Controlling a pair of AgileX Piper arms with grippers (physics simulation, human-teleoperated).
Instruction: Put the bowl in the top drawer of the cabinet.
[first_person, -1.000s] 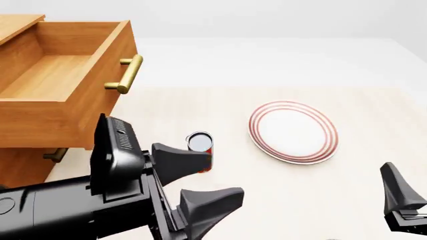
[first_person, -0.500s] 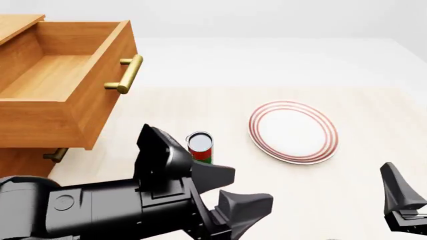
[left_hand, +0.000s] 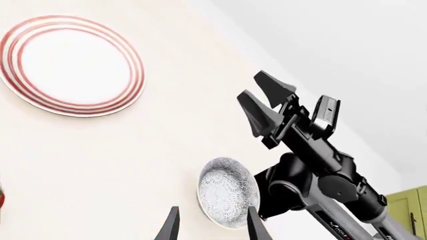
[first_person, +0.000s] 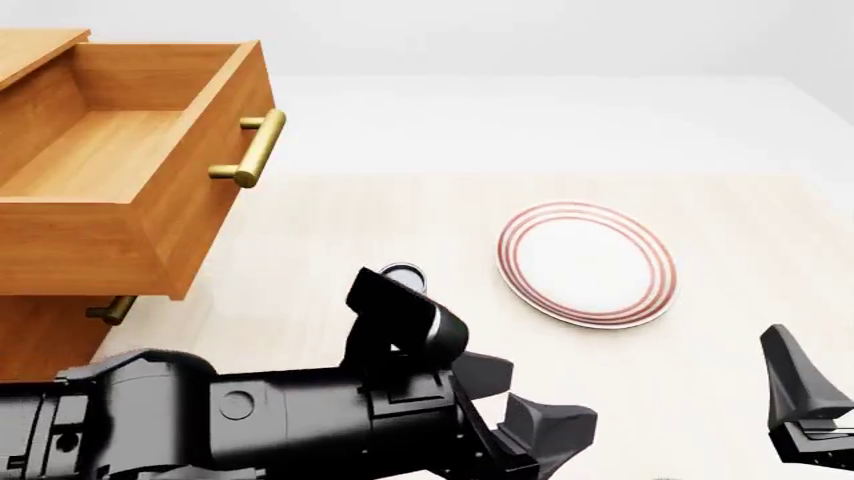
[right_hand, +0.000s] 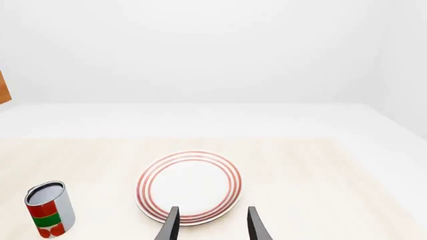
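Note:
The bowl (left_hand: 228, 192), white with a fine dark pattern, shows only in the left wrist view, on the table beside the base of the right arm. My left gripper (left_hand: 212, 228) is open just short of it, with nothing between the fingers. In the front view the left gripper (first_person: 547, 395) hangs low over the near table and the bowl is out of view. The right gripper (left_hand: 249, 84) is open and raised, holding nothing. The top drawer (first_person: 127, 170) of the cabinet (first_person: 40, 325) stands pulled out at the far left, with its brass handle (first_person: 254, 148).
A white plate with red rings (first_person: 585, 265) lies right of the table's centre. A red and green can (right_hand: 48, 209) stands to its left, mostly hidden behind the left arm in the front view. A lower drawer handle (first_person: 110, 310) sticks out under the open drawer.
My left arm has swung to the right and lower across the near table, now covering most of the can. Its gripper stays open. The right arm has not moved.

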